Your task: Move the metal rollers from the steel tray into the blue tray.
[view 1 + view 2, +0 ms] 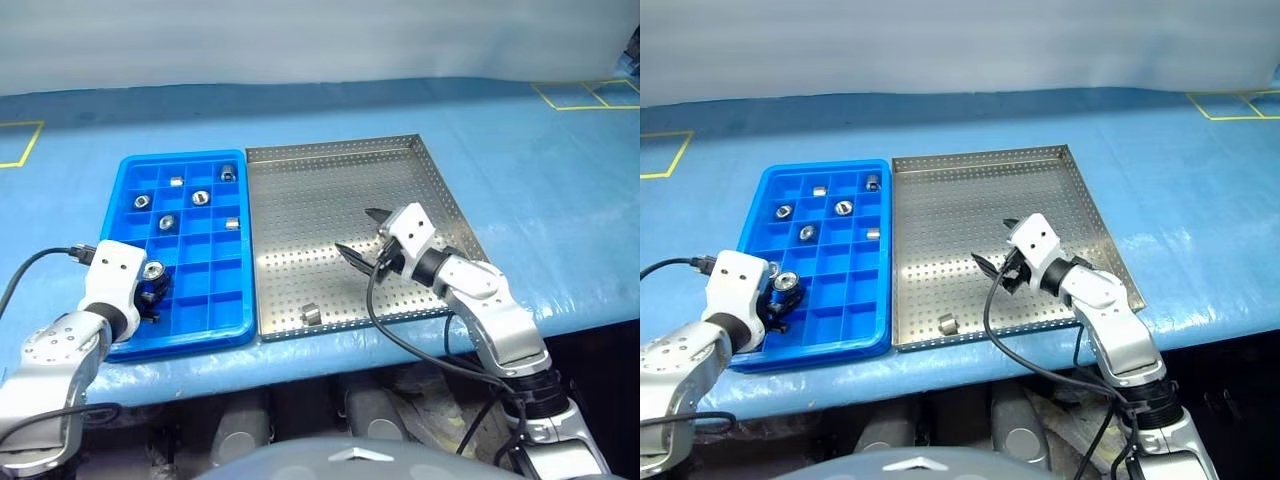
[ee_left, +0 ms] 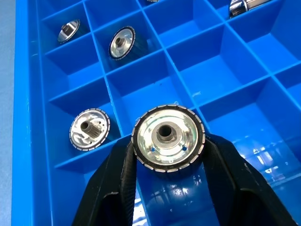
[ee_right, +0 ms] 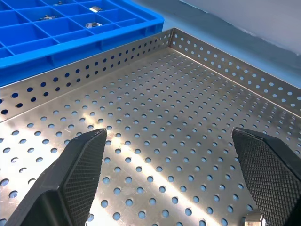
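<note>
The blue tray (image 1: 186,156) lies on the left, with the steel tray (image 1: 320,195) right beside it. Several metal rollers (image 1: 201,197) rest in separate compartments toward the blue tray's far end. My left gripper (image 1: 155,290) hangs over the near left compartments, with one metal roller (image 2: 168,137) held flat face up between the fingers. One roller (image 1: 311,314) lies in the steel tray by its near rim. My right gripper (image 1: 357,232) hovers open over the steel tray's perforated floor (image 3: 155,108) and holds nothing. Beside its right finger a roller's edge (image 3: 254,219) peeks in.
Both trays sit on a table with a blue cover (image 1: 540,180) near its front edge (image 1: 300,375). Yellow tape marks (image 1: 585,95) lie at the far right and at the far left (image 1: 20,145). Black cables (image 1: 400,335) trail from both wrists.
</note>
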`<state>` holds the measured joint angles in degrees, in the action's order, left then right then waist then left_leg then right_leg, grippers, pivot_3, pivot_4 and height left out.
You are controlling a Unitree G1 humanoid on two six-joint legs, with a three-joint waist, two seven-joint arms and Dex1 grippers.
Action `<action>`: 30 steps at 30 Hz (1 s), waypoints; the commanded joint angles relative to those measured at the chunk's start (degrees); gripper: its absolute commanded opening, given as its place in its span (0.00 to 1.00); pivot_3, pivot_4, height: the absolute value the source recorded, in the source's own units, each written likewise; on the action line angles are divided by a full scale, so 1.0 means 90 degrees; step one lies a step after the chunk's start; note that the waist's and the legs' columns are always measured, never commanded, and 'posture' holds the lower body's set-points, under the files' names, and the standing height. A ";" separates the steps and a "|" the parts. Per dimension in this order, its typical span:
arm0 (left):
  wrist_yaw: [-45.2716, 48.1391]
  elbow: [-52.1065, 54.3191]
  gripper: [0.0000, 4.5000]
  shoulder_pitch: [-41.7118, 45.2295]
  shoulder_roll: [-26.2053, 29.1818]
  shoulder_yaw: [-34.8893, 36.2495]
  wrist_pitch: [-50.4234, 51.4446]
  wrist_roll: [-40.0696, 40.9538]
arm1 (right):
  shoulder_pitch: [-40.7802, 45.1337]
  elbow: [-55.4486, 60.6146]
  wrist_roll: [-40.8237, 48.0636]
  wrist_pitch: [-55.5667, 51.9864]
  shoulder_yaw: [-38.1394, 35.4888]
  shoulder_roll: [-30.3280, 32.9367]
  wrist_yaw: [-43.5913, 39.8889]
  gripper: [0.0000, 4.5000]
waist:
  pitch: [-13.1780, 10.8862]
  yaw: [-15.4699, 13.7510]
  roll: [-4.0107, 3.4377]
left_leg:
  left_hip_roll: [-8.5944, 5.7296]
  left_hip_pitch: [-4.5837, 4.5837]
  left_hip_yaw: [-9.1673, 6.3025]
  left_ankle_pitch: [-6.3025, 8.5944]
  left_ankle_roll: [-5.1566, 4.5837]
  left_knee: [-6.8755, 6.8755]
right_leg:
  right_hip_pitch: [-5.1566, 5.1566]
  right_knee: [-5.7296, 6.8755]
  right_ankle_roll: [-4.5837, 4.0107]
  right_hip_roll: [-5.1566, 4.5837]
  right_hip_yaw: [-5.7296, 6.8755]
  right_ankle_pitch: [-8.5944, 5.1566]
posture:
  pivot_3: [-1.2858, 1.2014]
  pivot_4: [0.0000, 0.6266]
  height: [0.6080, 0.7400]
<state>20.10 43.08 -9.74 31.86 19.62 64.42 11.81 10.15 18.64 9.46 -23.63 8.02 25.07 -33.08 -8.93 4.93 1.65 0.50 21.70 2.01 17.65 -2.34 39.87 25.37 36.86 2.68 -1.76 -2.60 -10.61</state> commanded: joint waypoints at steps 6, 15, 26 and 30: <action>0.0054 0.0104 0.91 -0.0006 0.0109 0.0199 -0.0130 0.0041 | -0.0010 0.0314 0.0020 0.0114 -0.0204 0.0053 0.0093 1.00 | 0.0000 0.0048 0.0000 | 0.0000 0.0000 0.0000 0.0000 0.0000 0.0000 | -0.0001 0.0001 -0.0001 0.0000 0.0000 -0.0001 | 0.45 0.24 1.00; 0.0522 0.0642 0.99 0.0688 -0.0794 0.0456 -0.0863 0.1271 | 0.0074 0.0188 -0.0227 0.0021 -0.0480 0.0503 0.0106 1.00 | 0.0002 -0.0013 0.0003 | -0.0004 0.0000 0.0000 0.0000 -0.0001 0.0005 | -0.0007 -0.0002 0.0003 -0.0008 0.0006 0.0003 | 0.45 0.24 1.00; 0.0683 0.0265 0.99 0.1174 -0.1081 -0.2375 -0.2161 0.1146 | 0.1082 -0.0856 -0.1779 0.0318 0.0148 0.4312 -0.2232 1.00 | 0.0002 0.0167 -0.0013 | -0.0018 -0.0012 0.0037 0.0009 -0.0026 0.0012 | -0.0018 -0.0012 0.0007 -0.0012 -0.0017 0.0003 | 0.42 0.24 1.00; 0.0591 -0.0118 0.99 0.1380 -0.1245 -0.3016 -0.2455 0.0941 | 0.2156 -0.1815 -0.2870 0.1417 0.1151 0.4684 -0.3096 1.00 | 0.0000 0.0393 -0.0009 | -0.0003 -0.0038 0.0051 0.0009 -0.0026 0.0014 | -0.0036 -0.0019 0.0015 0.0022 -0.0045 0.0004 | 0.42 0.24 1.00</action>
<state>25.76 42.09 2.04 21.16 -5.89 44.48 20.89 27.29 5.23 -12.04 -15.78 15.38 66.76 -57.93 -8.92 8.46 1.57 0.49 21.32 2.45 17.73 -2.57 39.99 24.99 36.67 2.82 -1.54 -3.03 -10.58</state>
